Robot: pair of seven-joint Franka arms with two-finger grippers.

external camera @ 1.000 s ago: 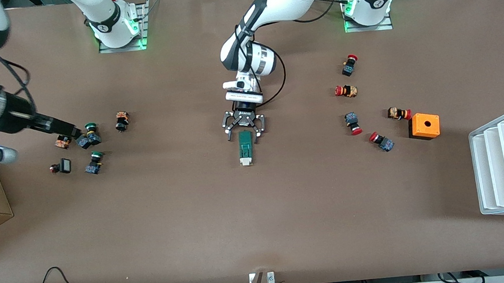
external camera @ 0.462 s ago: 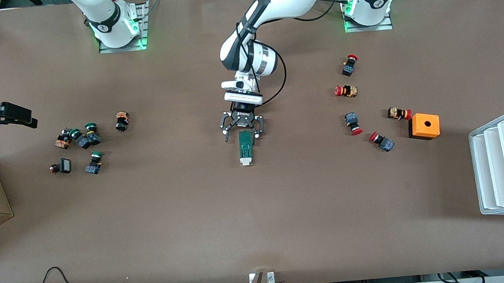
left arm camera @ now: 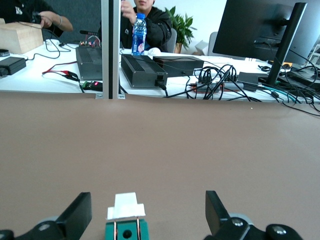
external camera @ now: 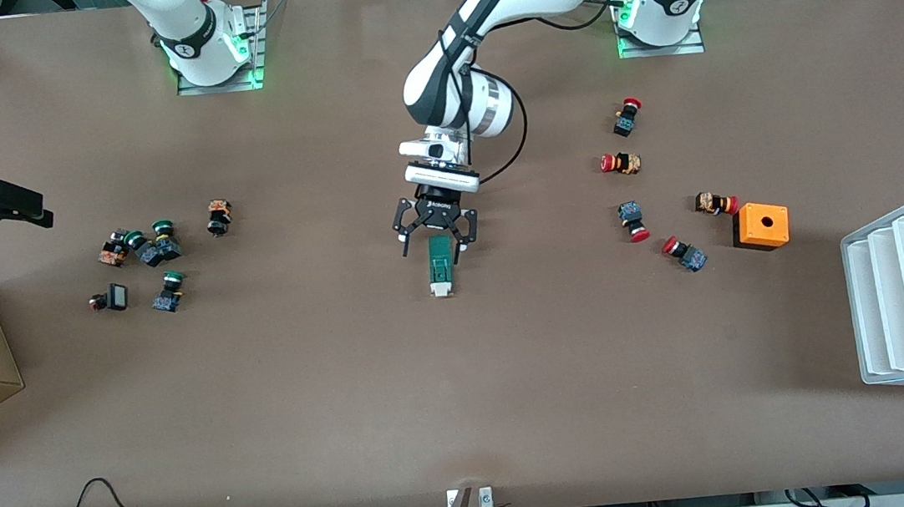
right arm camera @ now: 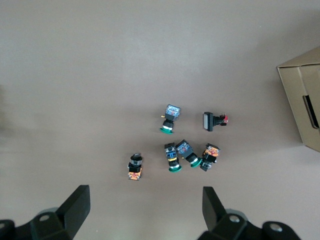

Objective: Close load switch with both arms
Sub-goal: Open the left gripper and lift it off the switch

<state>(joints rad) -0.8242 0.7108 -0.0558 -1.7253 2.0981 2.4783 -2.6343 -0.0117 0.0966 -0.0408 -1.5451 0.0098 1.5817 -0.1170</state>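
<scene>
On the brown table (external camera: pixel 466 386), the load switch (external camera: pixel 440 265) lies mid-table, ungrasped. The left gripper (external camera: pixel 434 238) hangs above its end, fingers apart; the right gripper (right arm camera: pixel 145 212) hangs spread over the green-capped push buttons (right arm camera: pixel 175 150). Closing appears undone.

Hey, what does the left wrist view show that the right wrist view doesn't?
Only the left wrist view: the load switch, white end out, below the open left gripper's fingers, plus a desk with a monitor and water bottle past the table edge.
Only the right wrist view: a cluster of push buttons and a cardboard box below the open right gripper.
Both: the brown table and two black fingers.
</scene>
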